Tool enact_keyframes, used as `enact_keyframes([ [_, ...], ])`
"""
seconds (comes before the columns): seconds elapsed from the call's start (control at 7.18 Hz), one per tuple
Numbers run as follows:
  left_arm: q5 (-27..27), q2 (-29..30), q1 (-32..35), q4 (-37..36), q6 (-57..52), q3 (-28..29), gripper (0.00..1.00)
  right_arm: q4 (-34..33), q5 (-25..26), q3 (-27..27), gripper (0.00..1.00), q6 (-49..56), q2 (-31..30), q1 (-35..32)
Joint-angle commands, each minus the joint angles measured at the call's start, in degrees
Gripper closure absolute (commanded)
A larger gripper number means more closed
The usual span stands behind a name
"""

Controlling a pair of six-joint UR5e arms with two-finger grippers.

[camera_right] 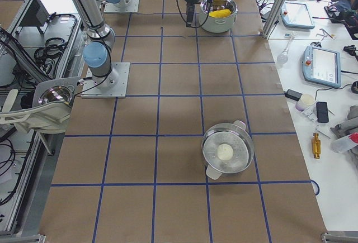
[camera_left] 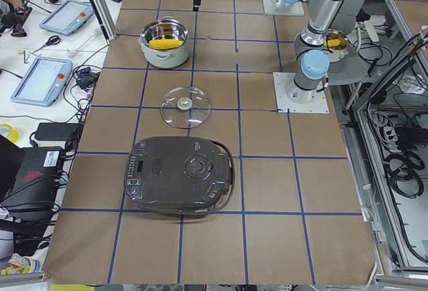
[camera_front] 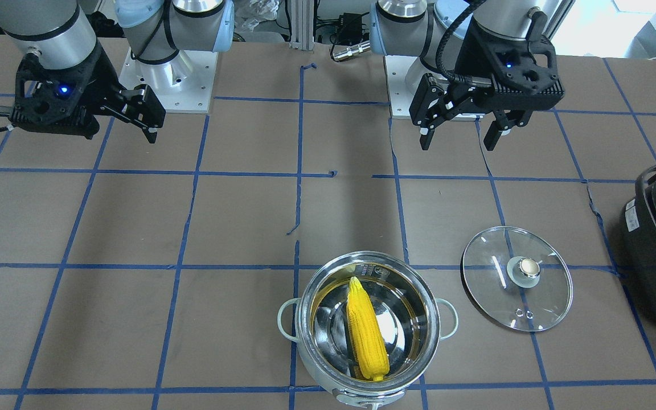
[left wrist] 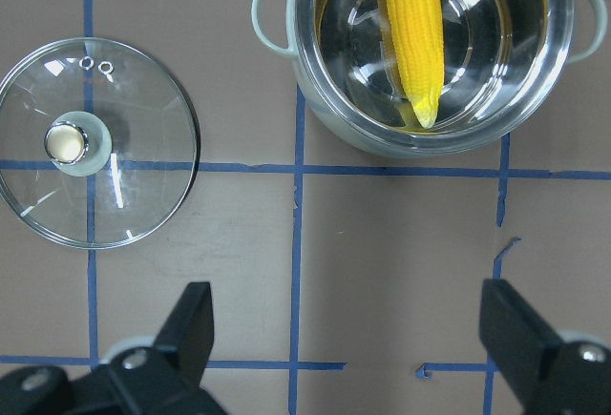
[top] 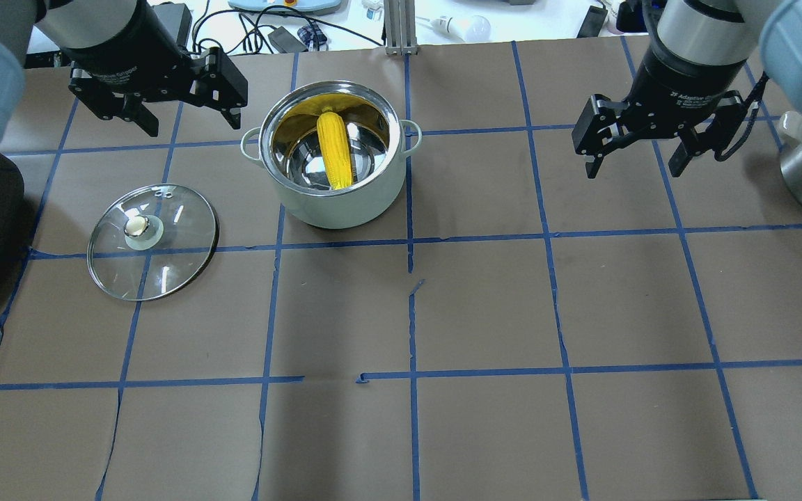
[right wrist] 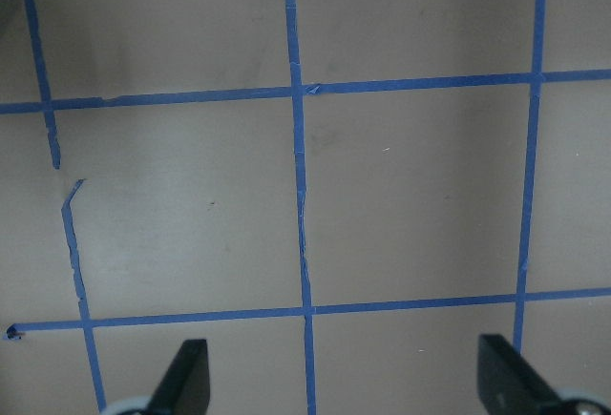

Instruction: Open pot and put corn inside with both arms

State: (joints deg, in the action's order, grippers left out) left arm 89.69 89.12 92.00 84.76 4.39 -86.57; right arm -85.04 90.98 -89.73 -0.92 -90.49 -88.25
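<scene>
**Corn in pot, lid off, both end effectors released**

Inside the pot (top: 345, 209), lying lengthwise across the shiny bottom with the pointed tip toward the robot's side: the corn (top: 335, 153). Pot upright on the brown, blue-taped surface (top: 484, 306), uncovered, pale loop handles out to either side.

Flat on the surface on the robot's left of the pot, knob up, near but not touching it: the glass lid (camera_front: 516, 279). Beyond the lid, further to the robot's left: a large black appliance (camera_left: 180, 174).

Left end effector (top: 191, 122): raised above the surface, fingers spread wide, gripping nothing, clear of both pot and lid. From its wrist view, pot and lid both visible below, between the parted fingers.

Right end effector (top: 633, 167): likewise spread apart and empty, hanging well apart from the pot on the robot's right. Beneath it only taped surface.

Further to the robot's right: a second steel pot (camera_right: 226, 153) with something round and pale inside.
</scene>
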Motion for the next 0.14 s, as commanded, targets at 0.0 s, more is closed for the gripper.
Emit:
enact_keyframes([
  [0.0,-0.13,0.09,-0.68,0.23,-0.25,0.7,0.0,-0.13,-0.36,-0.09,0.0,-0.48,-0.04,0.0],
])
